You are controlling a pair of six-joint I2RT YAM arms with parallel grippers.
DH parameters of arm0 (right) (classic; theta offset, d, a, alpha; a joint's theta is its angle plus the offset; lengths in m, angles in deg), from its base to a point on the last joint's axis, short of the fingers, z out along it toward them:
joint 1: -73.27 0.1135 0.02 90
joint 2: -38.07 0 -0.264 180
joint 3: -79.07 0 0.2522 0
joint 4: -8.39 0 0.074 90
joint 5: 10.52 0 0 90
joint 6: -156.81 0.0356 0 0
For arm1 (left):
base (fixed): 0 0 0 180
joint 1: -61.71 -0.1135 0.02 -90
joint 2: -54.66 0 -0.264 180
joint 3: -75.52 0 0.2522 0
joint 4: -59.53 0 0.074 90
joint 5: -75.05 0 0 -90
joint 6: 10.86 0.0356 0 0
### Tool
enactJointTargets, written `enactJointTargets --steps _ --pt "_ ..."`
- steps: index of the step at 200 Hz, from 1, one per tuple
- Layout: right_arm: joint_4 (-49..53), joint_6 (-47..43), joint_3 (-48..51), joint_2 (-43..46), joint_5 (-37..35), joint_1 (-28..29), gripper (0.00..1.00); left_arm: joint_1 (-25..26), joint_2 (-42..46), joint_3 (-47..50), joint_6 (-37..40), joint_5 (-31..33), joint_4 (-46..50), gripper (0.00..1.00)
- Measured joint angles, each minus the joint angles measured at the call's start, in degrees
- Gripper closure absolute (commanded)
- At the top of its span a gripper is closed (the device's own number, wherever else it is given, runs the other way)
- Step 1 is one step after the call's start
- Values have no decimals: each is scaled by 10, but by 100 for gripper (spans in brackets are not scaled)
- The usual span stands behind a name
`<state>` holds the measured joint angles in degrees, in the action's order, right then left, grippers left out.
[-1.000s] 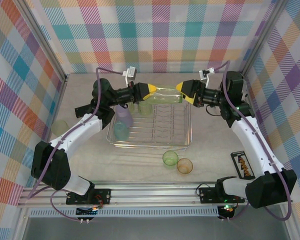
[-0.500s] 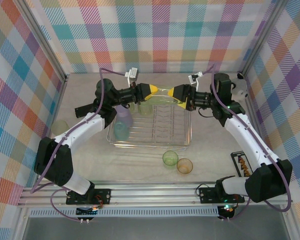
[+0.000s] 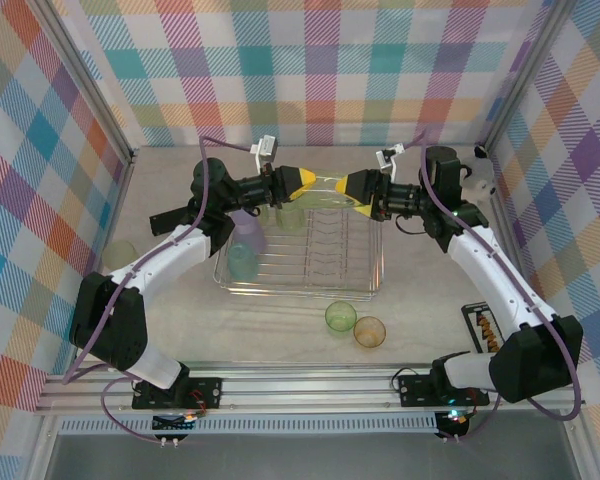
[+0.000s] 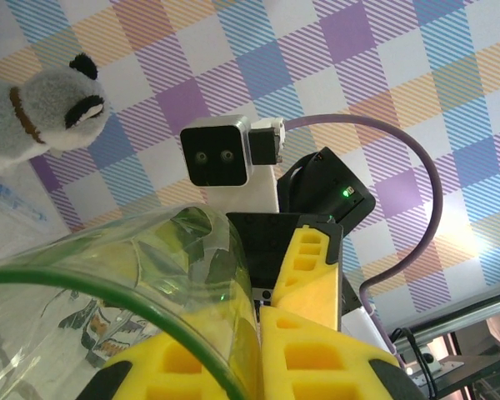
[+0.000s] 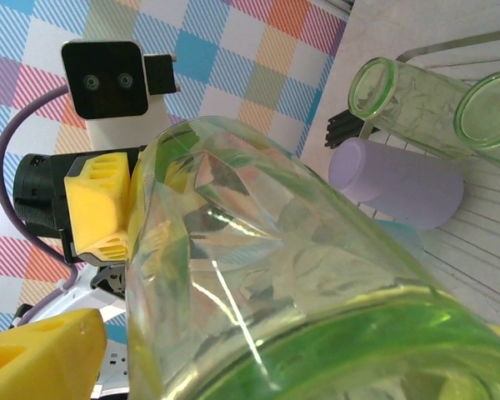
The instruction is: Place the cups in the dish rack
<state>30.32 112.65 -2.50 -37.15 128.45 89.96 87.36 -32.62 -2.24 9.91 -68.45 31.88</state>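
The back wall [image 3: 310, 70], the left wall [image 3: 30, 200] and the right wall [image 3: 580, 220] are all covered with a plaid of pink, blue, orange, purple and green squares. Aluminium posts [image 3: 88, 85] stand in the 2 far corners. The table top [image 3: 430, 300] is plain beige, with an aluminium rail [image 3: 310, 385] along its near edge. The light is even and soft.

We see a grey-and-white plush animal [image 4: 29, 125] at the worktop's [image 3: 420, 290] far right corner, with a clear, blue-printed packet [image 4: 8, 200] just beside it. Near the right edge, toward the near corner, a black tray [image 3: 467, 325] holds brownish pieces. Plaid panels [image 3: 310, 60] wall three sides.
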Motion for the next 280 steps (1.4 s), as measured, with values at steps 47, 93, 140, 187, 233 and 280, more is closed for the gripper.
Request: enactJointTargets --steps 47,93,140,187,233,280 --pt "-5 5 3 -1 -7 0 17 0 0 11 0 2 -21 100" --pt "-9 3 4 -1 -10 1 12 0 0 18 -16 -1 -35 100" --pt "-19 3 4 -1 -9 2 13 1 -2 25 -36 -7 -54 100" --pt "-15 2 4 -1 -14 1 29 0 -2 27 -35 -7 -56 82" --pt "43 -19 -8 -1 -40 2 52 2 0 29 10 -9 2 0" --pt "155 -73 -56 -1 -99 3 60 2 50 -8 239 79 351 0"
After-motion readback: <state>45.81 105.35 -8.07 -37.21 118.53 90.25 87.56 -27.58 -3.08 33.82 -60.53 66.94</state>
